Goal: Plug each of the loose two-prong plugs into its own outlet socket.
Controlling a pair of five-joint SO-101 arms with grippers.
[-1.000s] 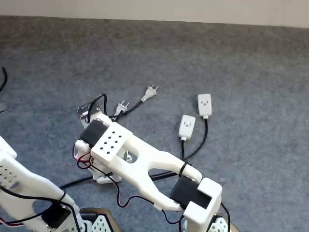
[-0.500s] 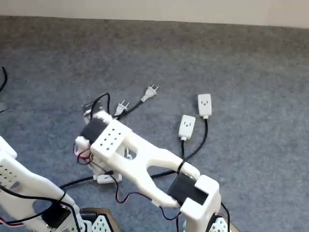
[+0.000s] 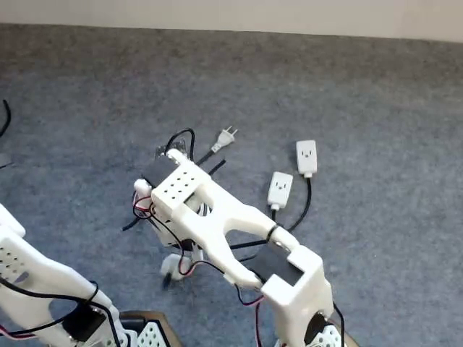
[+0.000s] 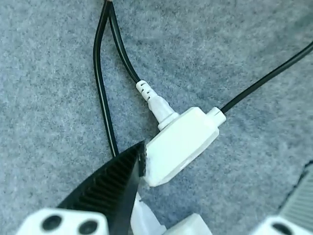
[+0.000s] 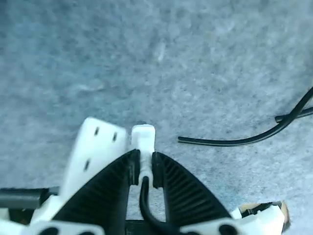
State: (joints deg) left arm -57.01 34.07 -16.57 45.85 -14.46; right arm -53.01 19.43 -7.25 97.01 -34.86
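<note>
Grey carpet (image 3: 376,87) covers the whole table. At the lower left corner of the high view I see the left arm (image 3: 36,278), low and close to its base. In its wrist view the left gripper (image 4: 141,164) touches one edge of a white socket block (image 4: 182,142) that lies on the carpet. This gripper is open. A corded plug (image 4: 157,105), white with a ribbed neck, meets a long side of this block, and I cannot tell if its prongs are inside. Two black cords (image 4: 100,83) run side by side next to it, and one of them ends in this plug.

More to the right, the right arm (image 3: 217,217) stretches from the lower edge of the high view toward the middle of the table. The right gripper (image 5: 143,156) is closed on the gripped plug (image 5: 143,136). The white body sits between the two black pads (image 5: 112,186), and its black cord goes back between them. Just beside this plug is a slotted socket (image 5: 95,147), white and tilted. I cannot tell if the two touch.

Right of this arm's wrist, a loose plug (image 3: 226,136) lies on the carpet, its prongs pointing away from the arms. Further right lie the middle socket (image 3: 281,189) and then the far socket (image 3: 306,157), faces up, near each other but apart, each with a black cord.
</note>
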